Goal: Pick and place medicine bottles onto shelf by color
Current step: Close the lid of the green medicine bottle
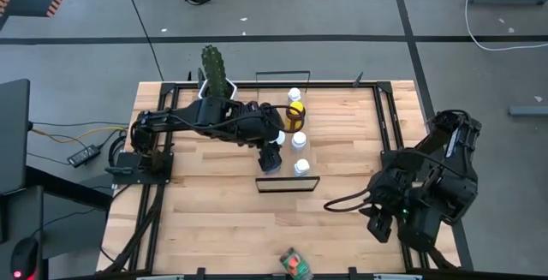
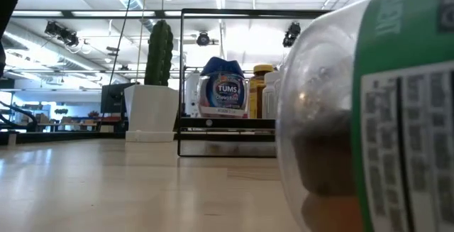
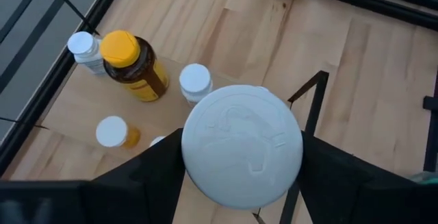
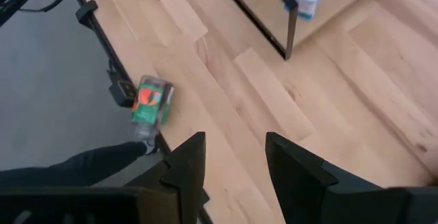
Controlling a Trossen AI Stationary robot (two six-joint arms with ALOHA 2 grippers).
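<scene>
High view showed the left tool gripping a white-capped bottle above the shelf, where about five bottles already stood; one green-labelled bottle lay at the surface's near edge, the right tool empty, jaws apart.

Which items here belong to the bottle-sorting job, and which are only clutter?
Job: left gripper holding the white-lidded bottle; amber bottle; small white-capped bottles; shelf; green-labelled bottle lying near the table edge.
Clutter: cactus pot.
</scene>
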